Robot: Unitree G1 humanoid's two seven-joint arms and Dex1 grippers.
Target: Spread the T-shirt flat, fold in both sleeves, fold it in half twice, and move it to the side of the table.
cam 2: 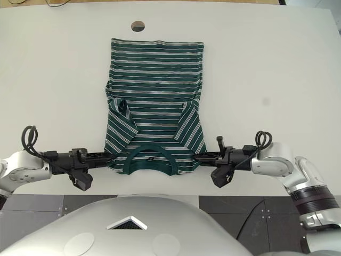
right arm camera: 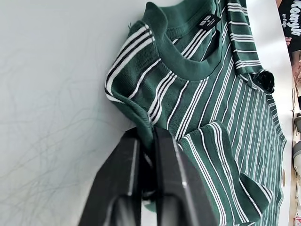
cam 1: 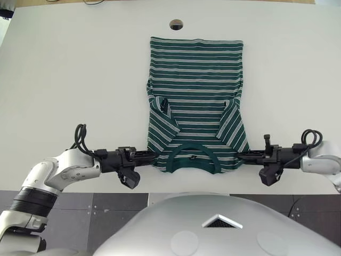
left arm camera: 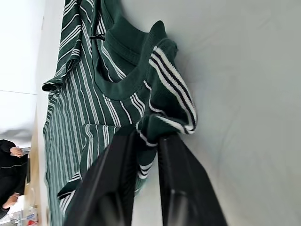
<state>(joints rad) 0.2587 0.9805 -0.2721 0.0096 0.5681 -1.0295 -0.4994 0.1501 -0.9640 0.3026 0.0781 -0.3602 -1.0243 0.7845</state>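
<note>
Laid lengthwise down the middle of the white matte surface (cam 1: 74, 80): a dark green cotton T-shirt with thin white stripes (cam 1: 194, 85). Ribbed collar (cam 1: 193, 160) nearest the robot, hem far off, just short of a small round cable hole (cam 1: 176, 24). Both sleeves already turned in over the chest, the left-hand one a little crumpled.

Left jaws clamped on a bunched pinch of the near left shoulder corner. Right jaws clamped likewise on the near right shoulder corner, with cloth squeezed tight between the black fingers in each wrist view. Judged ready for the first half fold, collar end carried toward the hem.

Possible trouble from here:
- Small, gathered pinches, so a risk of one corner slipping free mid-lift and a skewed fold.
- Hard to tell whether each pinch takes in both layers; if only the top one, the back panel would be left behind.
- Loosely lying sleeves, liable to flop open when lifted.
- Uneven travel of the two arms, giving a slanted crease and edges that miss the hem.
</note>
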